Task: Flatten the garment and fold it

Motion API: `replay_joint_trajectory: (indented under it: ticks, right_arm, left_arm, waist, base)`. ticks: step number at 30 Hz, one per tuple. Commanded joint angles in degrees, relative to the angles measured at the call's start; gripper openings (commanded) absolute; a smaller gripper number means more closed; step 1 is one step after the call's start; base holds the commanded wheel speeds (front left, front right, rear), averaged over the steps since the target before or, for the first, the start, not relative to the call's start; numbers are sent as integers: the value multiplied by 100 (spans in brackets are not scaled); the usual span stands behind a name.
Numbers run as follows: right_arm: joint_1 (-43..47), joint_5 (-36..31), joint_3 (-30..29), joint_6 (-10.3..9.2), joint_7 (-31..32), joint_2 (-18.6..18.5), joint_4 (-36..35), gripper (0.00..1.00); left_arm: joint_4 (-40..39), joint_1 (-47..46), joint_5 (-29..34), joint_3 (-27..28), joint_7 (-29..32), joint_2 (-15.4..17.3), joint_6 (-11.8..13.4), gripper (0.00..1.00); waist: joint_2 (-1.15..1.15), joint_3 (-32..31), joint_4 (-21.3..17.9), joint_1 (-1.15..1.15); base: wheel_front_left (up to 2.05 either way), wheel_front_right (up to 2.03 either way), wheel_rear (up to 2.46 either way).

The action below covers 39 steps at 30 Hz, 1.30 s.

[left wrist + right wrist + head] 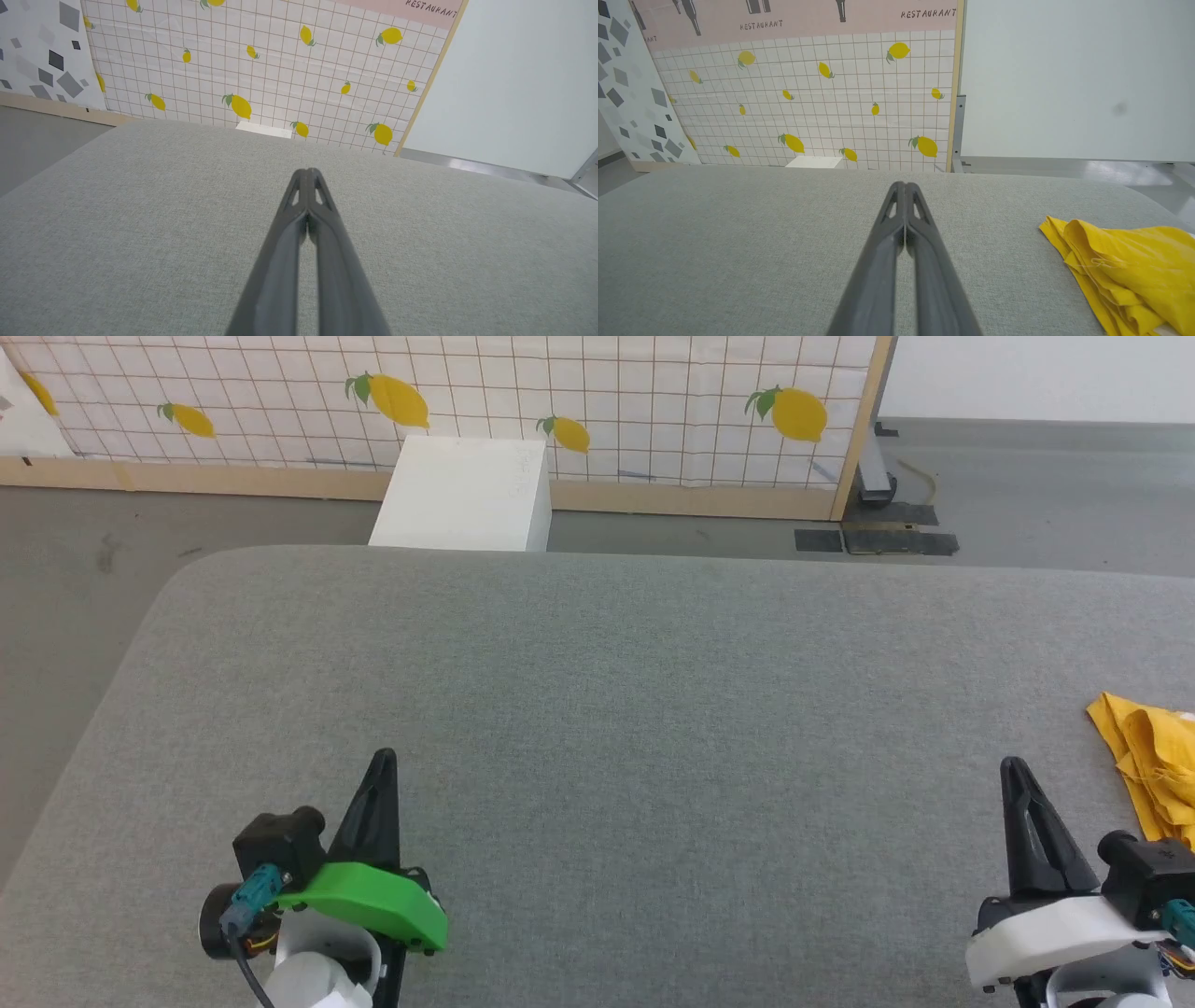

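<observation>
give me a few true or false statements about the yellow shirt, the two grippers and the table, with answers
1. The crumpled bright yellow cotton garment lies on the grey fabric-covered table, on the robot's right side. True.
2. The right gripper is shut and holds nothing. True.
3. The left gripper has its jaws spread wide. False: its jaws are closed together above bare table.
4. The garment is spread out flat. False: it is bunched up in folds.
5. A white box stands on the floor beyond the table's far edge. True.
</observation>
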Motion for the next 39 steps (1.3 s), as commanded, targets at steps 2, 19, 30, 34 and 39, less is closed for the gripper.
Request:
replay_joint_trajectory:
  ticks: [2, 19, 30, 34, 39]
  right_arm:
    - [-36, -51, 36, -1, 34, 2, -17, 0]
    - [-81, -128, 150, -3, 171, 4, -45, 0]
    - [-112, -180, 227, -4, 263, 6, -63, 0]
    - [-122, -197, 252, -4, 293, 6, -69, 0]
    - [-133, -216, 281, -4, 328, 7, -76, 0]
  left_arm:
    - [-68, 84, 122, 12, 48, -4, 44, 0]
    - [-334, 190, 359, 58, 264, -8, 126, 0]
    - [-513, 262, 518, 88, 410, -11, 181, 0]
    - [-571, 285, 570, 99, 458, -12, 199, 0]
    - [-639, 312, 630, 110, 513, -13, 220, 0]
  waist:
    - [0, 0, -5, 0]
    - [0, -5, -41, 0]
    - [0, -7, -66, 0]
    - [0, -8, -74, 0]
    - [0, -9, -83, 0]
  base:
    - [0, 0, 0]
    - [0, 0, 0]
    - [0, 0, 0]
    - [0, 0, 0]
    - [0, 0, 0]
